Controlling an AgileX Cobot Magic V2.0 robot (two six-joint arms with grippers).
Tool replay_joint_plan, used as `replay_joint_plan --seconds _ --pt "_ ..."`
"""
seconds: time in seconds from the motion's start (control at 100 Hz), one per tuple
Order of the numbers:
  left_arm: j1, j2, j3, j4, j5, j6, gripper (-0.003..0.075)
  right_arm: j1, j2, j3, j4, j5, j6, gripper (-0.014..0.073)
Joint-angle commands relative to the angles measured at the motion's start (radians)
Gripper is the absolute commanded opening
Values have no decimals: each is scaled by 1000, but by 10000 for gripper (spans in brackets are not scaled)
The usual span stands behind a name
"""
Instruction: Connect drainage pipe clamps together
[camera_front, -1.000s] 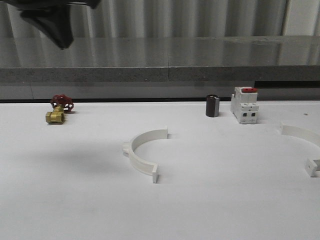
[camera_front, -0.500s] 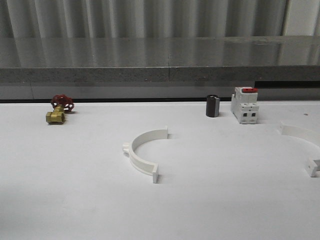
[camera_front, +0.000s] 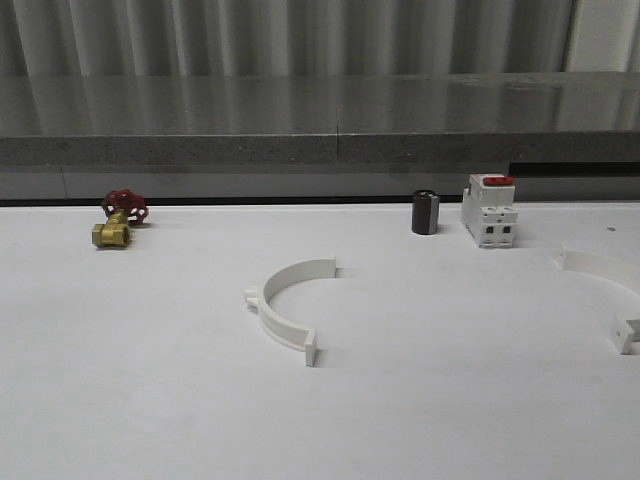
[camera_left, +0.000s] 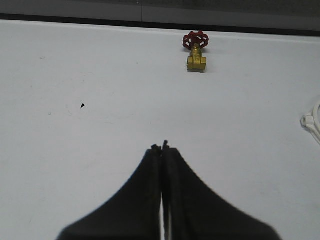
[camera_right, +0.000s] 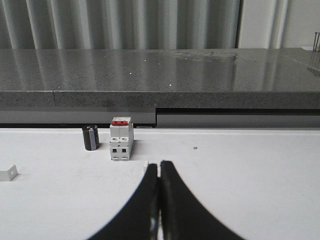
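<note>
Left hand (camera_left: 161, 148) pressed closed, nothing gripped; brass valve (camera_left: 195, 51) lies well ahead of it, first clamp half (camera_left: 313, 121) cut off at frame edge beside it. In the front view, this half (camera_front: 289, 307) sits mid-table (camera_front: 150, 400), second half (camera_front: 608, 290) partly cropped, well apart: not joined. Right hand (camera_right: 159, 165) closed, empty; breaker (camera_right: 121, 139) ahead.

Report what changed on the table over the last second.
A dark arm part that hung at the upper left of the front view has gone from that view. The centre clamp half, right clamp half, valve, black cylinder and breaker have not moved.
</note>
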Motion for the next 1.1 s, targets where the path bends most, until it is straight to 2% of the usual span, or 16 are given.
replay_joint_plan --seconds 0.0,0.22,0.45,0.51,0.6,0.8,1.09 --pt "3 -82 16 -11 -47 -2 -20 -3 -21 -15 0 -85 1 -67" --pt "3 -225 53 -12 32 -2 -20 -4 -21 -15 0 -105 1 -67" --pt "3 -237 53 -15 32 -2 -20 -4 -21 -20 0 -123 1 -67" --pt "3 -237 53 -15 32 -2 -20 1 -15 -51 0 -75 1 -67" --pt "3 -237 53 -15 32 -2 -20 1 23 -131 0 82 1 -67" --pt "3 -237 53 -15 32 -2 -20 1 272 -333 0 355 1 -67" --pt "3 -237 53 -15 32 -2 -20 1 799 -631 0 507 1 -66"
